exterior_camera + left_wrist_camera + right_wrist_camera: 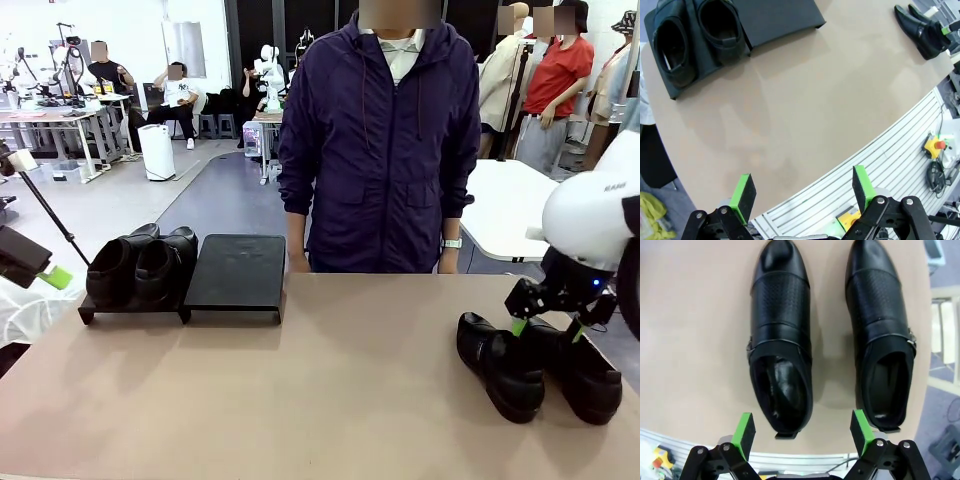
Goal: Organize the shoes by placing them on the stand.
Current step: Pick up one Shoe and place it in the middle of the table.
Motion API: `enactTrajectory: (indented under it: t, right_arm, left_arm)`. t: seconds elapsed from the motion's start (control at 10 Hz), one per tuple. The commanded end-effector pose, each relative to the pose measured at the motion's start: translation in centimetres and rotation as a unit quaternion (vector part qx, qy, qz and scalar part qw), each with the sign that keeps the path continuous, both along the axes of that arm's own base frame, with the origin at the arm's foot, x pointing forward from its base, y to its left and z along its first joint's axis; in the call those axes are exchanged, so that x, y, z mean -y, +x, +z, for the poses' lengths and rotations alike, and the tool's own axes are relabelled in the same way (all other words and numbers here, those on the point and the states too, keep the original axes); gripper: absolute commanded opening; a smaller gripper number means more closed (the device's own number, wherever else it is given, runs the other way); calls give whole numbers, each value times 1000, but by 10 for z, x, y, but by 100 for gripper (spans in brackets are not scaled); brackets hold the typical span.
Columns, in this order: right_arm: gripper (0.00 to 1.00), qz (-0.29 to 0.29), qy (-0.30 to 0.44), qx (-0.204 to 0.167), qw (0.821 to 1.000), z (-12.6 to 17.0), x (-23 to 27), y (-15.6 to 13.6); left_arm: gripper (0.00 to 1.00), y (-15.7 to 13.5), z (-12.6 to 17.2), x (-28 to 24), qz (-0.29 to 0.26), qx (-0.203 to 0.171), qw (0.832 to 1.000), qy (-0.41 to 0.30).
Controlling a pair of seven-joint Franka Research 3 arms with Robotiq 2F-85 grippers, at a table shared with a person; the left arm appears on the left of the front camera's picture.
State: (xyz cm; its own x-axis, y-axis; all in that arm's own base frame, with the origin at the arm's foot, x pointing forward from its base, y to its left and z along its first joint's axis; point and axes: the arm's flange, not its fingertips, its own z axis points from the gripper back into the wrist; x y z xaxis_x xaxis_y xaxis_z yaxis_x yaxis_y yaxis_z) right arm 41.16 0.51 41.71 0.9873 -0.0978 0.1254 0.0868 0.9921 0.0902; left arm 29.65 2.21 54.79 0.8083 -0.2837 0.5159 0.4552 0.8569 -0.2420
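Observation:
Two black shoes (140,265) stand side by side on the left half of the low black stand (237,272); its right half is bare. Two more shoes lie on the table at the right, toes away from me, one (500,365) left of the other (582,372). My right gripper (545,328) hangs open just above their heel ends. In the right wrist view, both shoes (780,335) (885,335) lie beyond the open fingers (743,432), the left one more in line with the gap. My left gripper (45,275) is open at the table's left edge, high over the near rim (802,187).
A person in a dark purple jacket (380,140) stands at the far side of the table, arms down. The tan tabletop (330,380) between the stand and the right pair is free. A slatted base with a yellow emergency-stop box (934,146) lies below the near edge.

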Motion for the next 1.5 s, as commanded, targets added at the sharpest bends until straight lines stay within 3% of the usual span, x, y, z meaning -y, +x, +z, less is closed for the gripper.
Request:
enactTrajectory:
  t: [0.0, 0.6, 1.0, 1.1, 1.2, 1.4]
  right_arm:
    - [100, -28, -22, -8, 999, -19, -6, 7]
    - [100, -50, -26, -45, 997, -56, -7, 18]
    - [100, -67, -12, -43, 997, -67, -2, 21]
    - [40, -64, -15, -47, 997, -69, -2, 21]
    - [0, -63, -17, -52, 997, -71, -1, 22]
    - [0, -60, -20, -56, 996, -73, -1, 23]
  left_arm:
    - [100, -2, -1, 0, 3, -4, 1000, 5]
    - [100, -2, -1, 0, 3, -4, 1000, 5]
    - [100, -2, -1, 0, 3, -4, 1000, 5]
    - [100, -2, -1, 0, 3, -4, 1000, 5]
    - [100, -2, -1, 0, 3, -4, 1000, 5]
    - [100, -2, -1, 0, 3, -4, 1000, 5]
